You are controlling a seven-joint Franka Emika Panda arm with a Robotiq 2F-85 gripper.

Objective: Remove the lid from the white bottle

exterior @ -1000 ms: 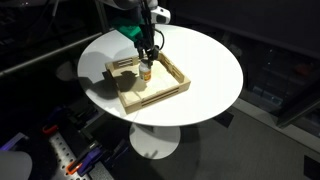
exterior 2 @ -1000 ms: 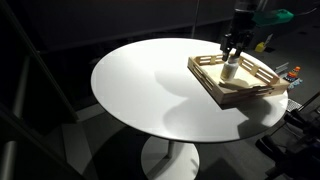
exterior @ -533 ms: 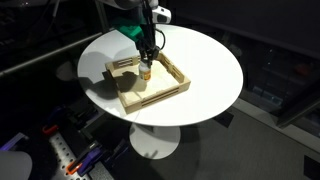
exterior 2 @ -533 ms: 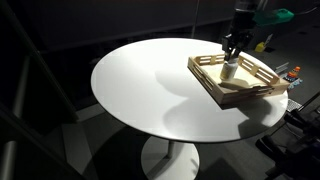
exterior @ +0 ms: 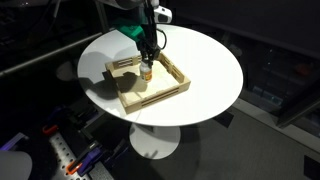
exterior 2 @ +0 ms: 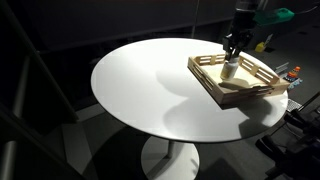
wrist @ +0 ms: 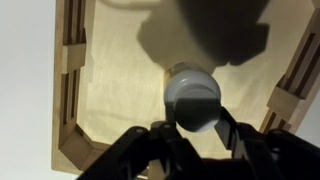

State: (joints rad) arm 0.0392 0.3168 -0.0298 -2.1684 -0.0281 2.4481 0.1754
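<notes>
The bottle point(exterior: 145, 72) stands upright in the tray point(exterior: 176, 90) near the tabletop's edge; the gripper point(exterior: 147, 59) hangs plumb above, jaws astride the lid point(wrist: 192, 95) to twist it, perhaps pinching; I cannot tell

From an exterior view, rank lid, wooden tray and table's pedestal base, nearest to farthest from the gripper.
1. lid: right under the gripper, at its fingers, on top of the white bottle.
2. wooden tray: beneath and around the bottle, on the tabletop.
3. pedestal base: on the floor below the table, far off toward the bottom centre of the picture.
</notes>
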